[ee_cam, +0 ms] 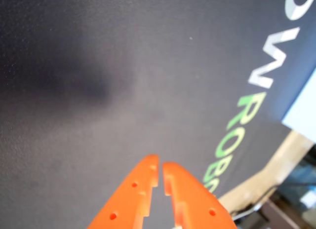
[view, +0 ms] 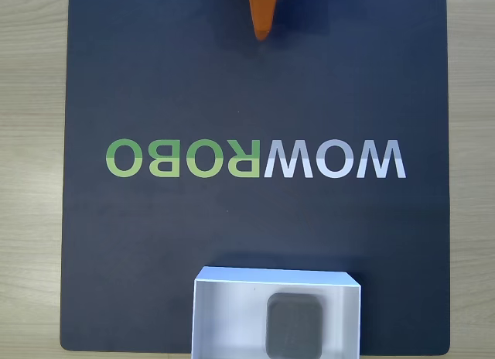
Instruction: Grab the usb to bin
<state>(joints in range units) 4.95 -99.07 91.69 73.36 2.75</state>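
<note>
Fixed view first, and closest to the lens at the bottom edge sits the bin (view: 203,312), a white open-topped box with thin upright walls, its lower end cut off by the frame. Inside it lies the usb (view: 294,325), the grey rounded-square block, flat on the bin's floor and right of centre, with bare white floor to its left. The bin rests on the dark mat (view: 155,235), whose bottom edge runs just beside it. Above the bin the mat stretches wide open: nothing on it but the mirrored WOWROBO lettering (view: 255,158) across the middle. Pale wooden table (view: 31,142) shows down both sides, beyond the mat's left and right edges. Up at the top edge, the orange gripper (view: 263,35) pokes into frame, tip pointing down at the mat, well apart from the bin.

Over to the wrist view: nearest the camera, the gripper (ee_cam: 161,166) comes in from the bottom edge, its two orange fingers (ee_cam: 140,182) drawn together with only a thin slit between the tips, and nothing held. Ahead of it lies bare dark mat, plenty of room. The lettering runs down the right side, and at the right edge a pale corner of the bin (ee_cam: 303,118) shows.
</note>
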